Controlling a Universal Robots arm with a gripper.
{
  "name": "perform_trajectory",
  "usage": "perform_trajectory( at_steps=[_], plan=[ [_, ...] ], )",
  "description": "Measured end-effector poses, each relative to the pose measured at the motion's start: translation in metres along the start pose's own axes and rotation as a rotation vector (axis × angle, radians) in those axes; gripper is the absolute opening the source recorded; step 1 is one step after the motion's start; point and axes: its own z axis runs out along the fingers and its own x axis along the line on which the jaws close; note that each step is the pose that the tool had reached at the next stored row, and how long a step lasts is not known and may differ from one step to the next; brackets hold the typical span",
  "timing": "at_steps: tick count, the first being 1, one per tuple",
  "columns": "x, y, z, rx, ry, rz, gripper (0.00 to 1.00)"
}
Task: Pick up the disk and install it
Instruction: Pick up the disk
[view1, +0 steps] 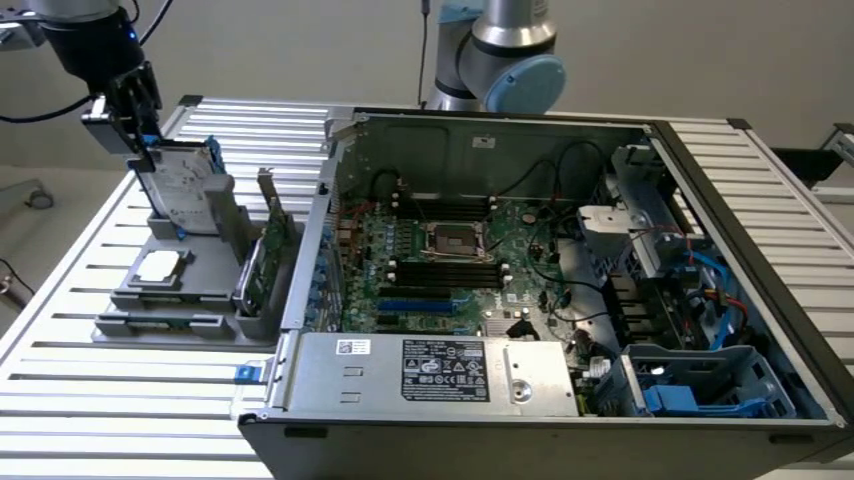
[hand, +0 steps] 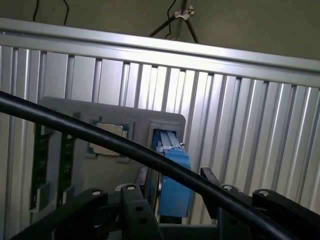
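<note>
Blue carrier plastic is the part of the disk (hand: 172, 175) that the wrist view presents, standing on edge in a slot of the grey holder (hand: 115, 170). Its metal face and label are turned out of sight, and a black cable (hand: 90, 131) crosses in front of it. In the exterior view the disk (view1: 180, 190) stands upright at the holder's far end, its upper edge partly covered by the gripper (view1: 140, 150).

The gripper (hand: 175, 202) is spread, with one black finger (hand: 210, 179) on each side of the carrier and a narrow gap on both sides. Nothing is clamped. The gripper's linkage is cut off at the picture's edge.

Also on the holder are a flat silver chip (view1: 158, 266), lying in its recess, and a green circuit card (view1: 274, 245), standing on edge between the disk and the open computer case (view1: 534, 125).

The case lies on a slatted aluminium table (view1: 80, 400). A blue drive cage (view1: 707, 385) sits in its near corner at the exterior view's right, well apart from the disk. The arm's base (view1: 501, 50) stands behind the case.
</note>
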Motion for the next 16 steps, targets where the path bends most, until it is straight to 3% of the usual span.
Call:
perform_trajectory(
  at_steps=[5, 16],
  plan=[
    [0.000, 0.0004, 0.0047, -0.0008, 0.0055, -0.001, 0.54],
    [0.000, 0.0022, 0.0115, -0.0008, 0.0062, -0.002, 0.54]
  ],
)
